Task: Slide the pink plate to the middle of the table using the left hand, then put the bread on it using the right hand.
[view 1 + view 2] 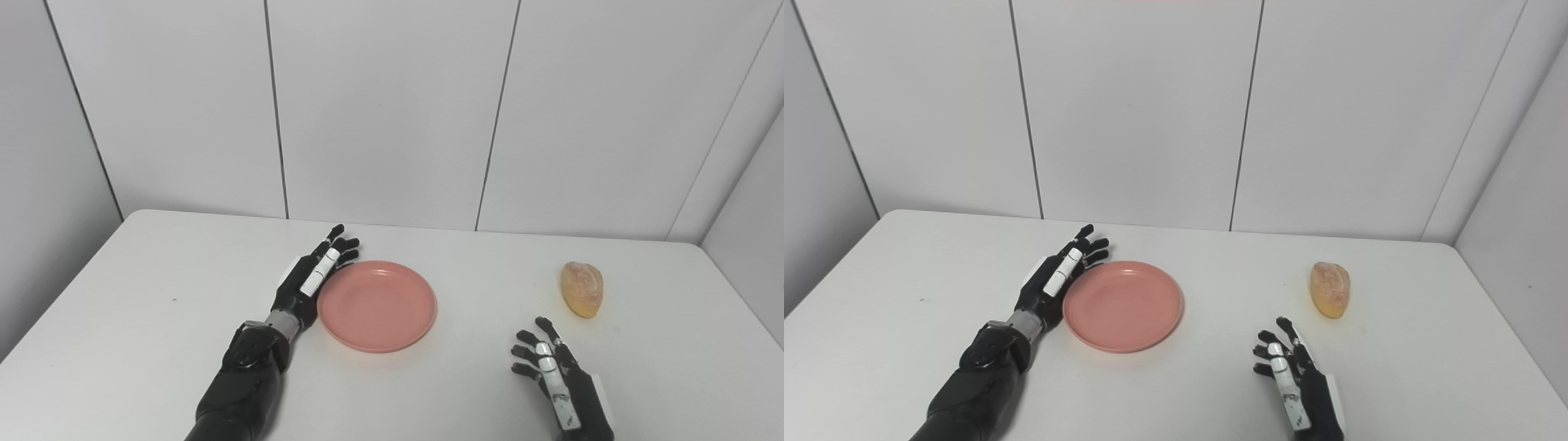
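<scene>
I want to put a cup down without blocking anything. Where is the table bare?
Bare: the table left of the left hand, the strip between plate and bread, and the far edge by the wall. Crowded: where the left hand meets the plate rim, and between the right hand and the bread.

pink plate (376,306): is looking like smooth plastic, with a soft sheen;
bread (582,289): is showing a rough, crusty, matt surface;
table (153,318): is appearing smooth, white, matt;
left hand (311,275): is showing glossy black plastic; a metal-looking wrist ring
</scene>
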